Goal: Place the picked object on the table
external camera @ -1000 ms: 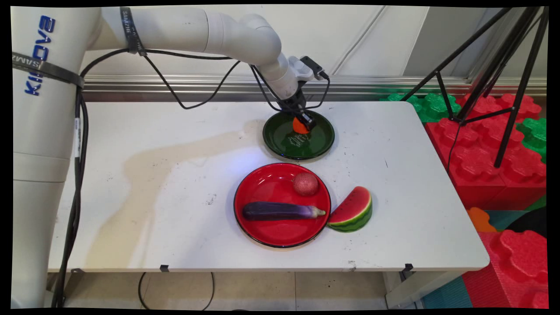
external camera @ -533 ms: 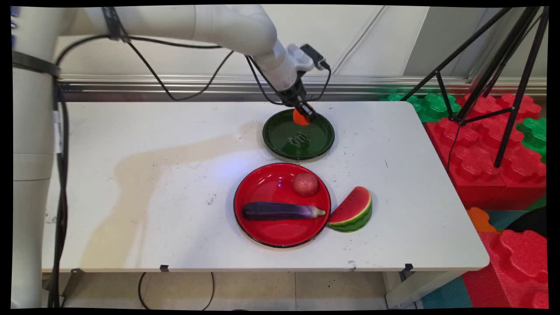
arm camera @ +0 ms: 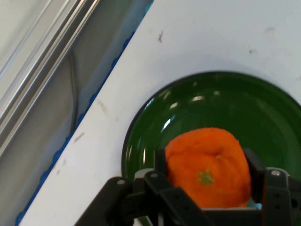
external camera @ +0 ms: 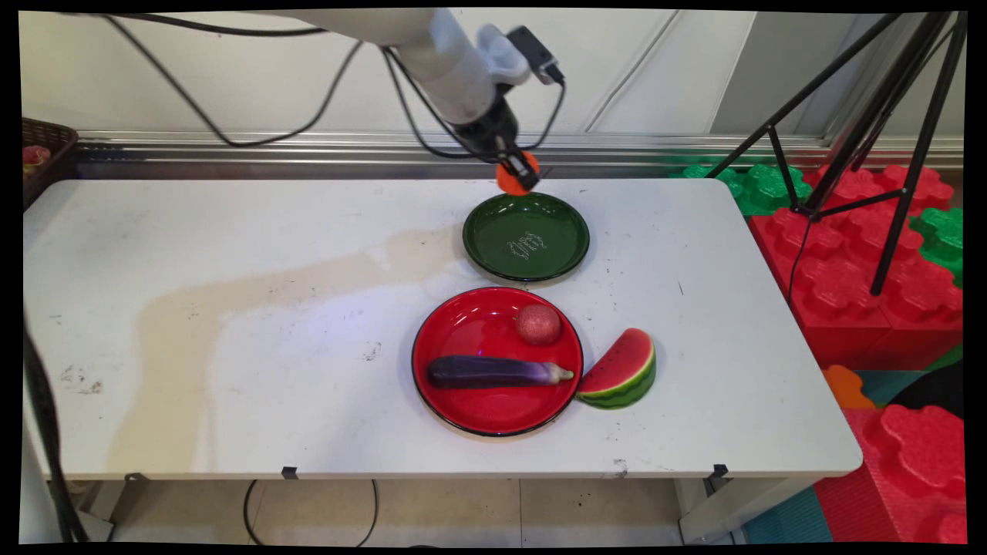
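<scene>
My gripper is shut on a small orange, held in the air above the far rim of the green plate. In the hand view the orange sits between the black fingers, with the green plate below it holding nothing. Nearer the front, a red plate carries a purple eggplant and a reddish round fruit. A watermelon slice stands on the table against the red plate's right rim.
A black tripod and red and green foam blocks stand off the table's right end. A dark basket sits at the far left corner. A metal rail runs along the wall behind the table.
The gripper has risen off the green plate with the orange in it, moving up and a little left. The plate is left bare.
</scene>
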Tool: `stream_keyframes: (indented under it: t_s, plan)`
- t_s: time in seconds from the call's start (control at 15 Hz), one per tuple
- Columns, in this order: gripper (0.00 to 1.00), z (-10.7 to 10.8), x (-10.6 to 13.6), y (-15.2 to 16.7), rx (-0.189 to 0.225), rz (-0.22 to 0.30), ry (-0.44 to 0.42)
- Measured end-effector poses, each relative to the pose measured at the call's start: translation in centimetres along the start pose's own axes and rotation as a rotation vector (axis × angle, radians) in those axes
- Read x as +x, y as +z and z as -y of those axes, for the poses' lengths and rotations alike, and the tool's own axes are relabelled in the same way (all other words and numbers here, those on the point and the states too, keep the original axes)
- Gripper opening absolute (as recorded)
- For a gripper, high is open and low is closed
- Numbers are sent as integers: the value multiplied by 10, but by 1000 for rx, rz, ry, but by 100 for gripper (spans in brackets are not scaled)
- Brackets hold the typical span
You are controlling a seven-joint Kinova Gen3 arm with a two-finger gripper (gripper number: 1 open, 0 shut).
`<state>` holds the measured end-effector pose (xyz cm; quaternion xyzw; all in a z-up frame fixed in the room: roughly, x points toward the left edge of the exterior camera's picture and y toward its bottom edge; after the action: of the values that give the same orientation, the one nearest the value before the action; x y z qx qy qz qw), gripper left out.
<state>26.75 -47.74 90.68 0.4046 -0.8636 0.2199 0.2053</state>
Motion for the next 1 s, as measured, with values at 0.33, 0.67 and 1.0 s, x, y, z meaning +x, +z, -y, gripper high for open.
stream_keyframes:
  t_s: [0.33,0.67,1.0]
  plan:
    - [0,4,-41,-56,9,33,36]
    - [0,9,-92,-93,20,94,35]
    - [0,21,-115,-94,53,129,-1]
